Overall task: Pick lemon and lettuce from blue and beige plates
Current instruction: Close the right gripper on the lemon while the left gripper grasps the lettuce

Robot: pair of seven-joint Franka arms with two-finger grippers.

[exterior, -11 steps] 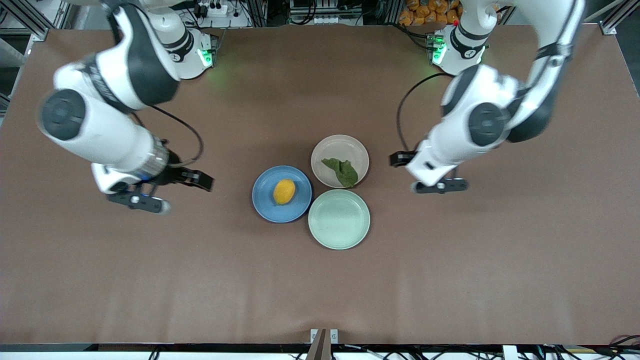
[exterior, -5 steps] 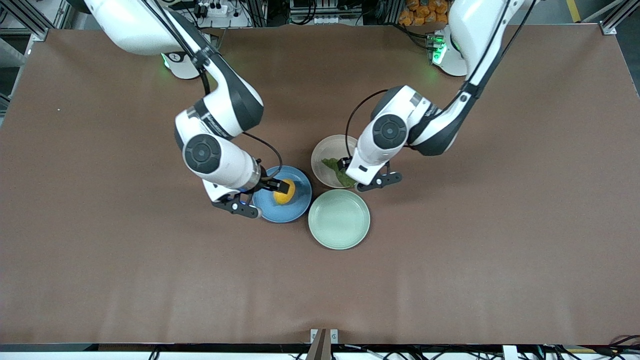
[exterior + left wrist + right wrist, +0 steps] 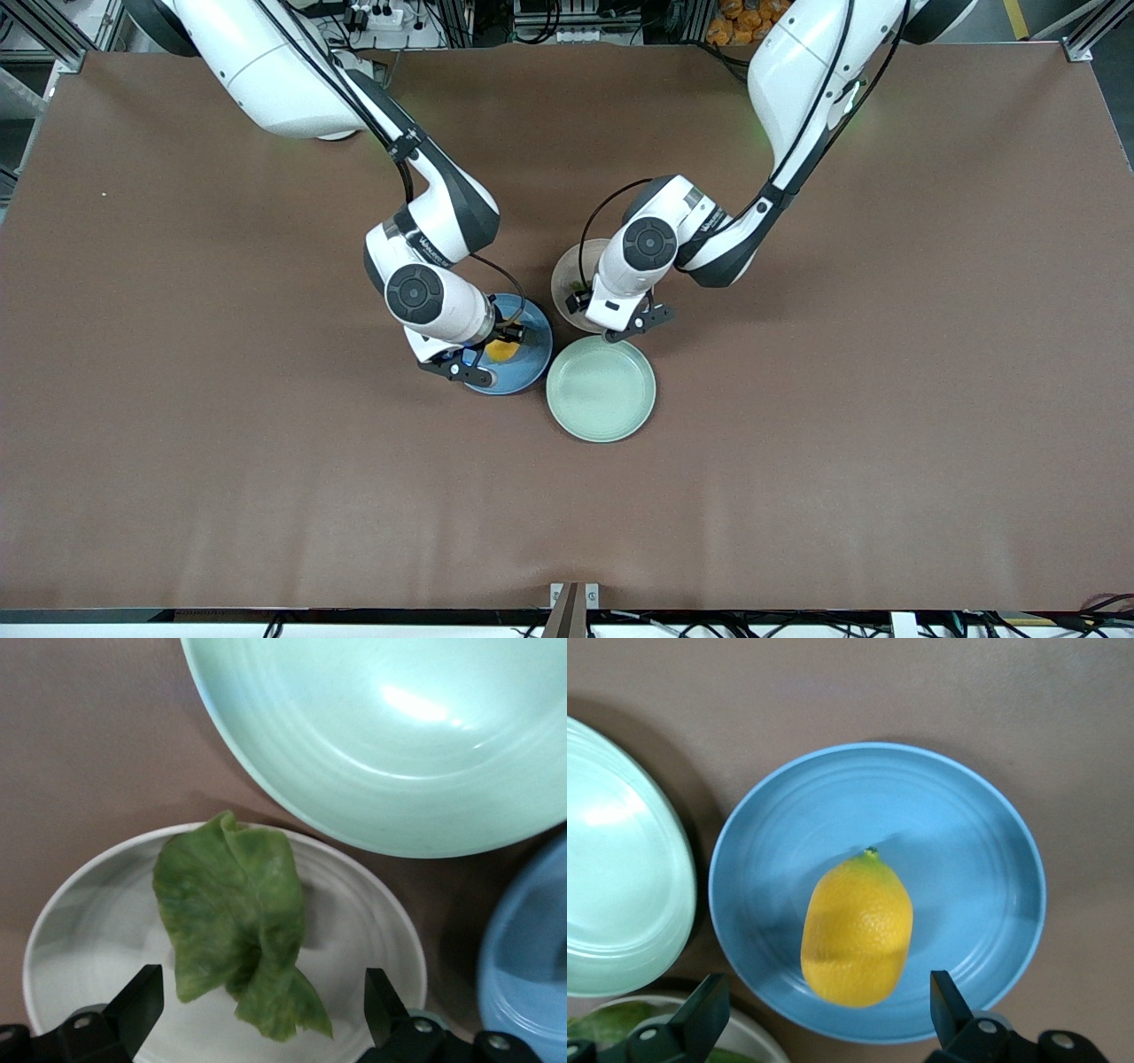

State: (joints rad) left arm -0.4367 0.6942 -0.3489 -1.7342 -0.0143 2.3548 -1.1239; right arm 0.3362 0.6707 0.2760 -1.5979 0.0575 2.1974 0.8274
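Observation:
The lemon (image 3: 857,930) lies in the middle of the blue plate (image 3: 966,859). My right gripper (image 3: 824,997) is open just above it, one finger to each side, apart from it. In the front view the right gripper (image 3: 501,340) covers most of the lemon (image 3: 499,352) on the blue plate (image 3: 527,368). The lettuce (image 3: 235,921), a crumpled green leaf, lies on the beige plate (image 3: 89,921). My left gripper (image 3: 263,1001) is open low over it, fingers astride the leaf. In the front view the left gripper (image 3: 592,306) hides most of the beige plate (image 3: 564,276).
An empty mint-green plate (image 3: 601,388) touches both plates, nearer to the front camera; it also shows in the left wrist view (image 3: 399,735) and the right wrist view (image 3: 620,877). Bare brown table (image 3: 797,461) lies all round.
Both arms have swung in from the table's ends and come down over the plates: right gripper over the lemon, left gripper over the lettuce. Nothing has been grasped.

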